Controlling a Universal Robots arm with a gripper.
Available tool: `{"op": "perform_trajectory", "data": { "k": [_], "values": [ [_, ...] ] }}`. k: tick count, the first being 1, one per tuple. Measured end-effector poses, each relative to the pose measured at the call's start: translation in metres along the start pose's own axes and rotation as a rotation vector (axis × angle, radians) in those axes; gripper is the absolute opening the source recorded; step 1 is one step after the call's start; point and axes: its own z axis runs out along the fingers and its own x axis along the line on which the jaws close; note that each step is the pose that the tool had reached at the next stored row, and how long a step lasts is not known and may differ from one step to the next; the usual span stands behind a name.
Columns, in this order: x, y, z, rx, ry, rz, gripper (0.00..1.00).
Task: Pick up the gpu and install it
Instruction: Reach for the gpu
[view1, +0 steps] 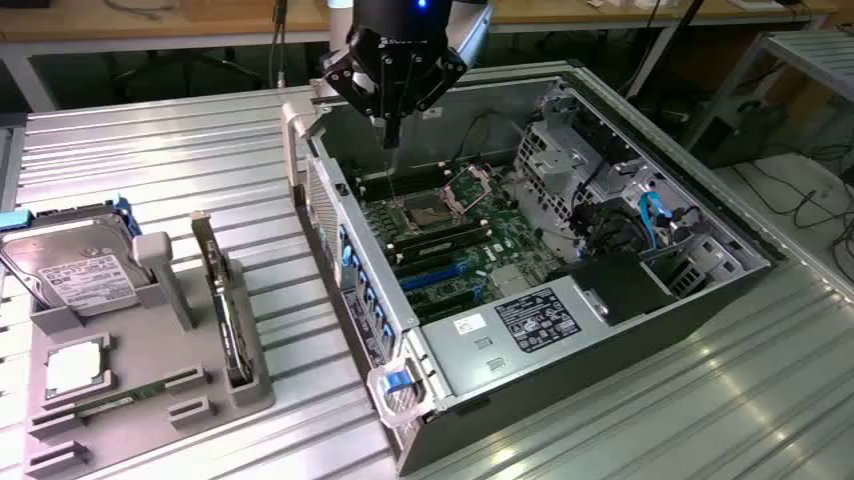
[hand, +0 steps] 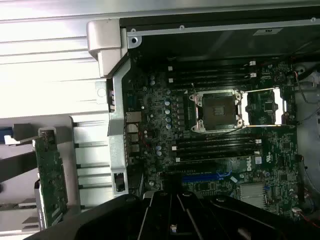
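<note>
Ribbed grey metal table (view1: 174, 160). Open dark tower computer case (view1: 327, 215) lies on its side on it. Green motherboard (view1: 454, 250) is exposed inside, with a silver square CPU socket (view1: 430, 213) near its middle. Black memory slots (hand: 215, 145) on both sides of the socket, blue expansion slot (hand: 205, 177) nearby. Blue cable (view1: 651, 212) by the drive cage. On the exterior view's left, grey plastic holder tray (view1: 140, 340) on the table. It holds a silver boxy hard drive with white label (view1: 78, 270) standing on edge, a silver square processor chip (view1: 74, 368) and a narrow green memory stick (view1: 100, 408) just beside the chip.
</note>
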Motion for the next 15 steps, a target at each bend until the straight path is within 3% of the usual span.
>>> {"op": "perform_trajectory", "data": {
  "k": [15],
  "values": [
    [0.0107, -0.0012, -0.0003, -0.0001, -0.0001, 0.000, 0.11]
  ]
}}
